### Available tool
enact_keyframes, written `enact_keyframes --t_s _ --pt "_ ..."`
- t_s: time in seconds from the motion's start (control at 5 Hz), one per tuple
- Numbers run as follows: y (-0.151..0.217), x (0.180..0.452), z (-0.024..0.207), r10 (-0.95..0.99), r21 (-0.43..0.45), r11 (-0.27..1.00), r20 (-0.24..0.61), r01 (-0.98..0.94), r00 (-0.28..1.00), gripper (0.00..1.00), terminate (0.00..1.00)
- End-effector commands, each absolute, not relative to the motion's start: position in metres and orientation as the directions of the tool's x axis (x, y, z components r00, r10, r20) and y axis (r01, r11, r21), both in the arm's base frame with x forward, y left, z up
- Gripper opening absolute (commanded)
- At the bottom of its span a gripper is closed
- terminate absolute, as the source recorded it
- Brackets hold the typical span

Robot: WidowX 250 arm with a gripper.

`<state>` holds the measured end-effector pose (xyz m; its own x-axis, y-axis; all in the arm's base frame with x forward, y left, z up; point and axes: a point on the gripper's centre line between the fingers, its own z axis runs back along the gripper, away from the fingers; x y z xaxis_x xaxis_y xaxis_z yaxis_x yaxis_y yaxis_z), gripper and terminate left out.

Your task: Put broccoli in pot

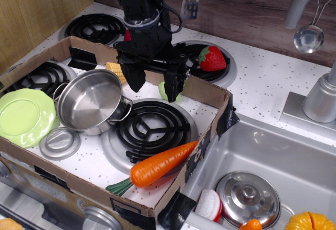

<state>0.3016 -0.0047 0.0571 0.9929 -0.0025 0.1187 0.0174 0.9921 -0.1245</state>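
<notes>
The pale-green broccoli (163,89) lies inside the cardboard box near its far wall, mostly hidden behind my gripper's right finger. My black gripper (155,85) hangs open above the box, its two fingers spread wide, the right finger (175,83) directly in front of the broccoli, the left finger (134,79) near the corn. The shiny steel pot (90,101) sits tilted at the box's left, empty, to the left of the gripper.
A lime-green plate (23,115), a grey lid (59,143), a yellow corn (113,70) and an orange carrot (160,164) lie in the cardboard box (207,91). A strawberry (212,58) sits on the back burner. The sink (273,156) is at right.
</notes>
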Motion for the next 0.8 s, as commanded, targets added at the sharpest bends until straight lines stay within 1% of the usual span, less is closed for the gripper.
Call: enact_keyframes --t_s 0.0,0.2,0.4,0.6 --pt "-0.007 0.336 0.056 -0.061 -0.103 0.991 0.181 0.081 0.982 1.00 0.00" --pt "-0.009 0.353 0.049 -0.075 -0.106 0.990 0.177 0.094 0.981 1.00 0.00" --pt "-0.011 0.359 0.043 -0.063 -0.106 0.991 0.171 0.082 0.983 1.00 0.00" --pt "-0.014 0.363 0.032 -0.049 -0.118 0.990 0.172 0.070 0.984 1.00 0.00"
